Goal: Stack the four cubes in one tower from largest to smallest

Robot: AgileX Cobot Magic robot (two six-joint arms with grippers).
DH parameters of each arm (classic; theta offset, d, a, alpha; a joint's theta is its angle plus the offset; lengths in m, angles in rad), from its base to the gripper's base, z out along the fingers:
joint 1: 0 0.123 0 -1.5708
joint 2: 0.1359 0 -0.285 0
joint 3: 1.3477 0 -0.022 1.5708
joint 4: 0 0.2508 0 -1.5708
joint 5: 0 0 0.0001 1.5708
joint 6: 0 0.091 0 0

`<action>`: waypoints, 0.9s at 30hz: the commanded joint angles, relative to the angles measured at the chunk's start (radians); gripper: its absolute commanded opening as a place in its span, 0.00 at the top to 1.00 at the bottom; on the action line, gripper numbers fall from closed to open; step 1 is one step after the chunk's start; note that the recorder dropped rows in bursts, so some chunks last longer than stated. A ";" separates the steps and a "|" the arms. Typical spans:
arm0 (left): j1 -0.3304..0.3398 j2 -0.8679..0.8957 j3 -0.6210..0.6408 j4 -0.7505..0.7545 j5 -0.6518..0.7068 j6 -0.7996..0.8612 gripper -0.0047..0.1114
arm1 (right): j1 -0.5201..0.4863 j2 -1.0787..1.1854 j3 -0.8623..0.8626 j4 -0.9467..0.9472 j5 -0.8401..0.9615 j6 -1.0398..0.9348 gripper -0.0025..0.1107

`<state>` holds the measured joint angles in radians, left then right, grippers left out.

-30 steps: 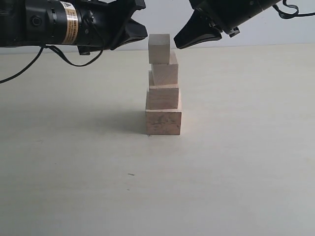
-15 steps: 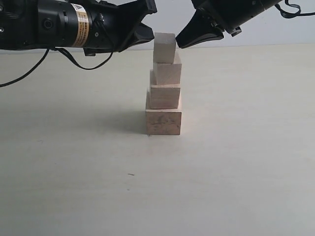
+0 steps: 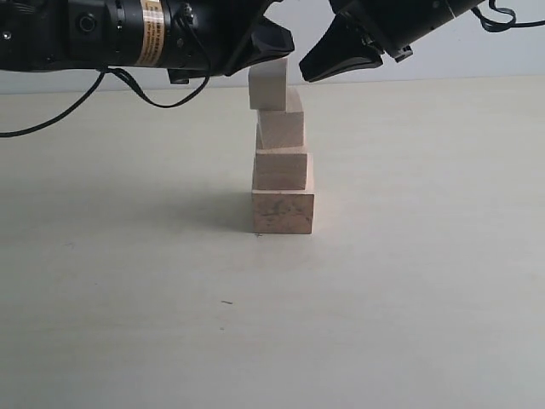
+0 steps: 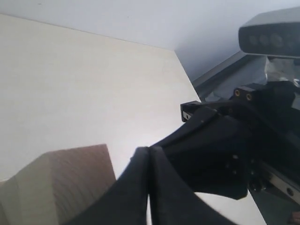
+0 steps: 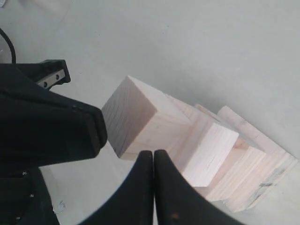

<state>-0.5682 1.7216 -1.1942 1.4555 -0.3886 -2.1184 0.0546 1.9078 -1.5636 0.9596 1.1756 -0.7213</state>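
I noted left end effector [image 4: 149, 153] pinched together against smallest cube [image 3: 267, 87] atop tower [image 3: 283, 211]; right end effector [image 5: 153, 158] likewise together, empty.

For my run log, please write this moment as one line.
tower: four high | top cube: overhangs leftward | left gripper: shut, at top cube | right gripper: shut, beside it, apart
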 commanded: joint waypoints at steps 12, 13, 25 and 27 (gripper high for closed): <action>0.023 -0.106 0.010 0.136 0.209 0.018 0.96 | 0.003 -0.008 0.000 0.013 -0.024 -0.010 0.98; 0.023 -0.111 0.023 0.145 0.215 0.018 0.96 | 0.003 -0.008 0.000 0.011 -0.024 -0.010 0.98; 0.023 -0.101 0.125 0.129 0.169 -0.005 0.96 | 0.003 -0.008 0.000 0.009 -0.024 -0.014 0.98; 0.023 -0.101 0.125 0.126 0.166 -0.005 0.96 | 0.003 -0.008 0.000 0.009 -0.024 -0.014 0.98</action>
<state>-0.5459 1.6223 -1.0736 1.5893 -0.2062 -2.1183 0.0546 1.9078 -1.5636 0.9613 1.1539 -0.7229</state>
